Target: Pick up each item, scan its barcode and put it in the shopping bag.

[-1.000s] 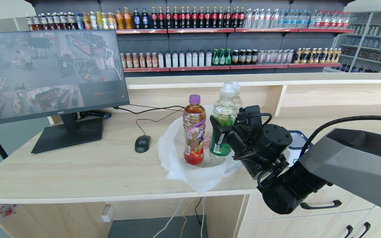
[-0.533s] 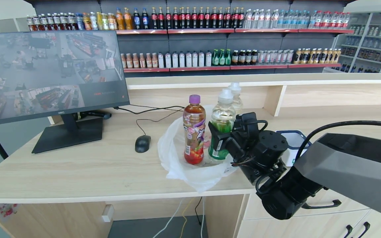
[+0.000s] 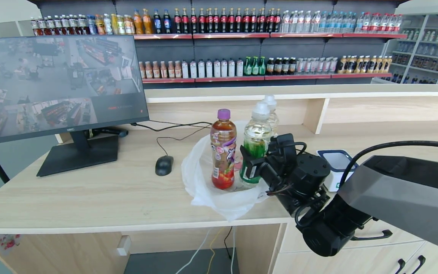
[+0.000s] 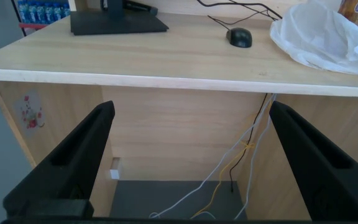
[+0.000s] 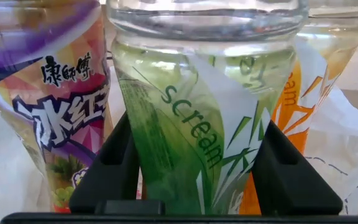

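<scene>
At bag [image 3: 203, 192], right tool [image 3: 247, 163] clasping green bottle [image 3: 257, 133]

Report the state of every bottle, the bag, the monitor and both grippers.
green-label bottle: upright, capped, gripped
red tea bottle: upright, capped, standing in the bag
orange-label bottle: upright, capped
shopping bag: open, sides slumped down
monitor: switched on
right gripper: shut on the green-label bottle
left gripper: open, empty
</scene>
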Motion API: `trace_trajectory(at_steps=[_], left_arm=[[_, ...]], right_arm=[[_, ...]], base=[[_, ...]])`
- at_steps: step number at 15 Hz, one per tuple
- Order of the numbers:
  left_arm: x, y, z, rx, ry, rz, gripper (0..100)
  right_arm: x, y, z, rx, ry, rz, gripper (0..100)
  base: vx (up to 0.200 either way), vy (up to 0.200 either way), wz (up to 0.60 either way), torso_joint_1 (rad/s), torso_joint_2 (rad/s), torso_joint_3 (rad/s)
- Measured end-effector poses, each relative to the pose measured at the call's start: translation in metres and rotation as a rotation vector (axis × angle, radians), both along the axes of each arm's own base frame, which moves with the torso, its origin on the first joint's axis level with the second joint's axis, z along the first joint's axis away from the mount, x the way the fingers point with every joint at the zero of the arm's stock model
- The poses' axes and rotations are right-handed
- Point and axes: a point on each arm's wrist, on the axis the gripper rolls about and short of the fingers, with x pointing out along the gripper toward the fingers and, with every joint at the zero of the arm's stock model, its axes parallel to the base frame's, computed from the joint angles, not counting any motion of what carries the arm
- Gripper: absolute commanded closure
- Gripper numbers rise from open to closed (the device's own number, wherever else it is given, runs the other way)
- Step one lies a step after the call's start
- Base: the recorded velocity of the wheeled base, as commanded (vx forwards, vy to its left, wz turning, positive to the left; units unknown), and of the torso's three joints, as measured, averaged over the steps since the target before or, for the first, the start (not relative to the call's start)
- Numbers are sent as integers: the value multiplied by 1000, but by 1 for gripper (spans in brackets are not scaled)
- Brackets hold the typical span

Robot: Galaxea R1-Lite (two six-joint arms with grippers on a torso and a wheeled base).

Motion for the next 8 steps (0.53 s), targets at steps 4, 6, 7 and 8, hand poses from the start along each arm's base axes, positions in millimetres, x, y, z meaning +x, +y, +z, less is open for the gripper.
trace_trajectory(at_steps=[4,6,7,8], left_arm=[[0,0,0,0,0,0,0],[0,0,0,0,0,0,0],[0,0,0,0,0,0,0],[0,0,0,0,0,0,0]], right_arm=[[-1,0,-1,-2,4,0,100],[-1,-1,-2,0,10,1,100],[-2,-1,-2,1,11,1,100],[-2,-1,-1,1,11,1,100]], base=[[0,0,0,0,0,0],[0,0,0,0,0,0],[0,0,0,0,0,0],[0,0,0,0,0,0]])
